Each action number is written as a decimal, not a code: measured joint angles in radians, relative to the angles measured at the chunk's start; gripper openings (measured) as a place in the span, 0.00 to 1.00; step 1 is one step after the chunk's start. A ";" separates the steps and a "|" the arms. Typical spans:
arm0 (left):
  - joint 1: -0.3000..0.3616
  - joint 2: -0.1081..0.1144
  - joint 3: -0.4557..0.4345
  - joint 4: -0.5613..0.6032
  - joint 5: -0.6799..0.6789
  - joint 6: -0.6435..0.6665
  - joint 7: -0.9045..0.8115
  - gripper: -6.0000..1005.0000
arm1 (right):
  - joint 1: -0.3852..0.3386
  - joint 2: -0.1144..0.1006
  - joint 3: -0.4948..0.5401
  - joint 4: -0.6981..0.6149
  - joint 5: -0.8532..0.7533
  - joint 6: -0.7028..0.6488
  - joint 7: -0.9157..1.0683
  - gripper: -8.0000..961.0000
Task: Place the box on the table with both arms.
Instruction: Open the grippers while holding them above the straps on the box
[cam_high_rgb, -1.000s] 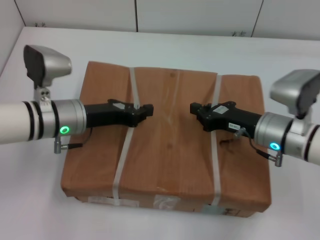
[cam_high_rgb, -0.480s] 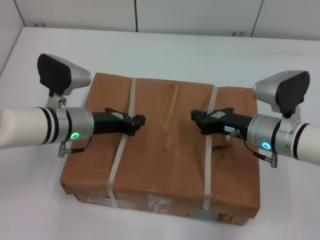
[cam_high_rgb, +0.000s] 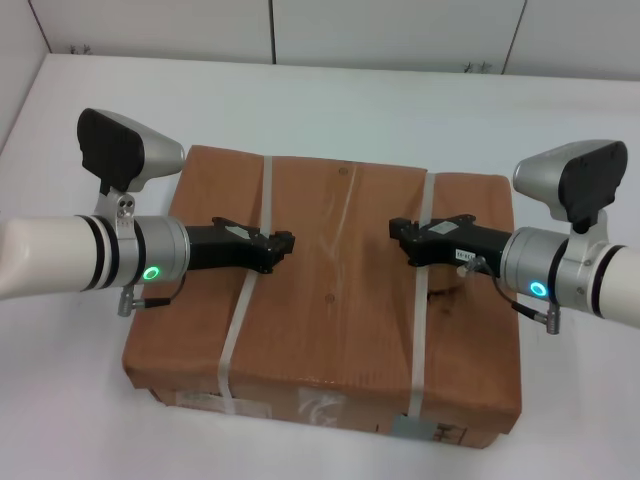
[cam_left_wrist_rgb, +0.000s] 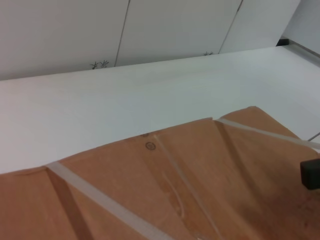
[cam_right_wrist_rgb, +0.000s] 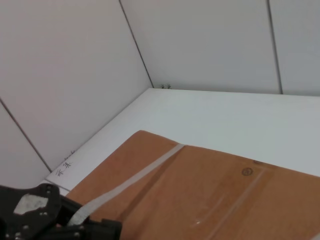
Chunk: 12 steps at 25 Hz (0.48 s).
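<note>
The large flat brown cardboard box (cam_high_rgb: 330, 300) lies on the white table (cam_high_rgb: 330, 100), bound by two pale straps (cam_high_rgb: 240, 320), with tape and labels on its near side edge. My left gripper (cam_high_rgb: 285, 245) sits low over the box top, across the left strap, and looks shut. My right gripper (cam_high_rgb: 398, 232) sits low over the top, across the right strap, and also looks shut. Whether either one touches a strap is hidden. The box top also shows in the left wrist view (cam_left_wrist_rgb: 165, 195) and the right wrist view (cam_right_wrist_rgb: 210, 195).
White table (cam_left_wrist_rgb: 125, 110) extends well beyond the box on the far side and both sides. A white panelled wall (cam_high_rgb: 400, 30) stands behind the table's far edge. My right gripper's tip (cam_left_wrist_rgb: 311, 172) shows in the left wrist view.
The box has dropped away from the camera and now sits lower and flatter. Both arms came down with it. Since half a second ago, almost nothing has moved.
</note>
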<state>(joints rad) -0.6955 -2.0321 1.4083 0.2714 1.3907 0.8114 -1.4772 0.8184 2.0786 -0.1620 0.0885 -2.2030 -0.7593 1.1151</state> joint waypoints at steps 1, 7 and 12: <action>0.000 0.000 0.000 0.000 0.000 0.000 0.000 0.06 | 0.001 0.000 -0.005 -0.003 0.000 0.000 0.009 0.14; 0.001 0.000 0.000 0.000 0.001 0.000 0.006 0.06 | 0.005 -0.001 -0.027 -0.006 -0.001 0.004 0.029 0.15; 0.005 -0.001 0.000 0.000 0.001 0.000 0.034 0.07 | -0.007 -0.002 -0.032 -0.009 -0.001 0.013 0.059 0.17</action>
<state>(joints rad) -0.6903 -2.0334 1.4083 0.2714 1.3914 0.8118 -1.4436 0.8118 2.0769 -0.1941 0.0799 -2.2043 -0.7465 1.1738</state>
